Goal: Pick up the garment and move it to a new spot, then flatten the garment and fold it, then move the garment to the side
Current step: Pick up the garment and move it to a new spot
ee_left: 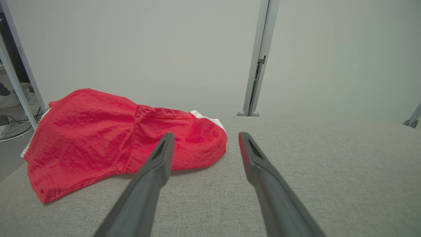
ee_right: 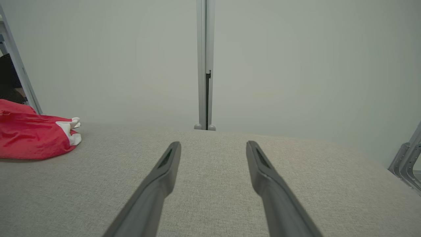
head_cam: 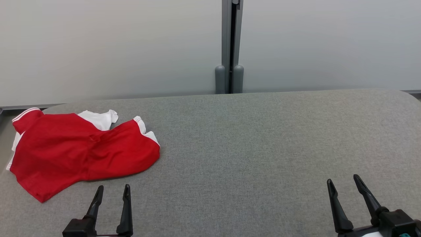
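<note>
no readable text, no labels, no brands, no numbers, no signs

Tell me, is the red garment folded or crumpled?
Crumpled: the red garment lies bunched and creased on the grey table, white parts sticking out unevenly.

The right hand [ee_right: 213, 144] sits well above the grey woven tabletop [ee_right: 210, 204], its two dark fingers [ee_right: 154, 187] spread wide, weave showing between them. A crumpled red garment [ee_right: 33, 141] with white trim lies at the far left, well apart. A grey post [ee_right: 204, 65] splits the pale wall [ee_right: 296, 65] behind.
</note>
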